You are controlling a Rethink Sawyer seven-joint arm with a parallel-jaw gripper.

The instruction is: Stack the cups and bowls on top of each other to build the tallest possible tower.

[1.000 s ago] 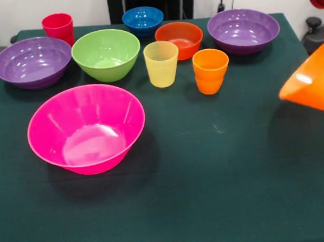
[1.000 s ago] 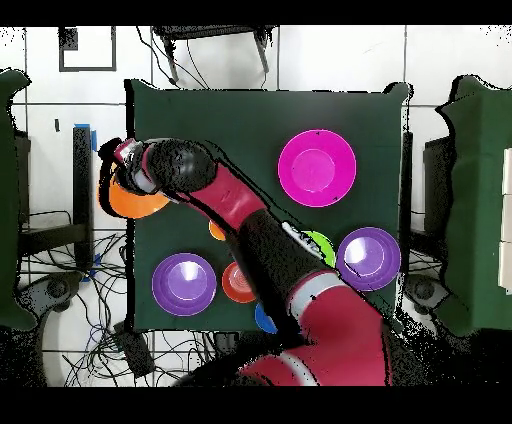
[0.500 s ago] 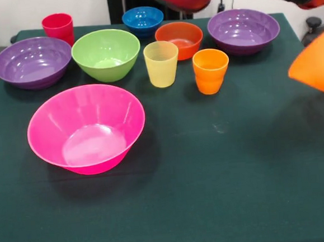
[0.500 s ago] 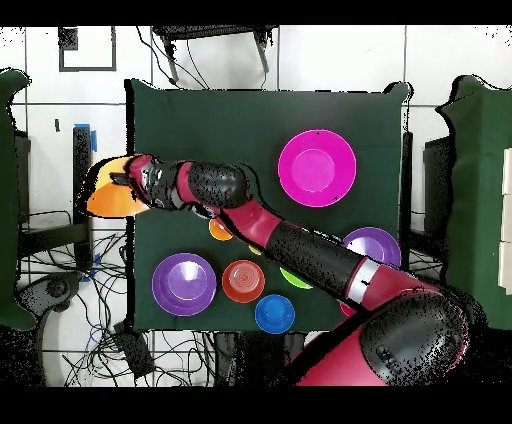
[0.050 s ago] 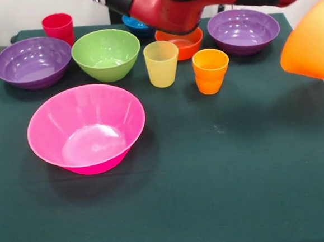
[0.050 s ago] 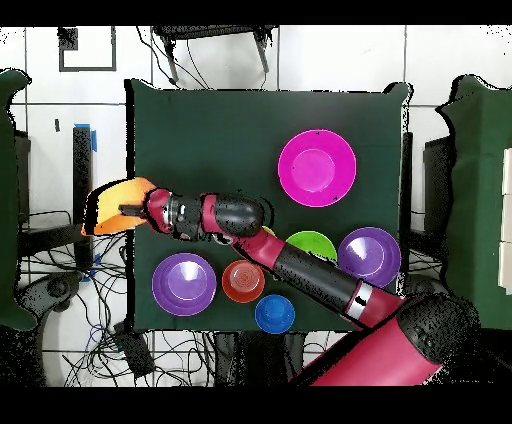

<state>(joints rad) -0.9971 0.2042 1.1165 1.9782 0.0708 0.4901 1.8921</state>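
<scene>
My gripper (image 6: 130,208) is shut on the rim of the large orange bowl (image 5: 312,41), which hangs tilted in the air past the table's right edge in the front view. The same orange bowl (image 6: 112,203) shows beyond the table's left side in the overhead view. On the table stand the large pink bowl (image 5: 87,129), the green bowl (image 5: 106,53), two purple bowls (image 5: 32,61) (image 5: 243,29), the red cup (image 5: 57,25), the yellow cup (image 5: 161,63) and the orange cup (image 5: 210,70). My arm (image 5: 186,1) partly hides the orange-red bowl (image 5: 183,42) and the blue bowl (image 5: 133,24).
A dark green cloth covers the table (image 5: 212,184). Cables (image 6: 100,300) lie on the floor beside the table's left edge in the overhead view. Chairs (image 6: 480,200) stand at both sides of the table.
The orange bowl has risen and tipped further at the table's side. My arm has swung down across the back row and now covers most of the blue bowl.
</scene>
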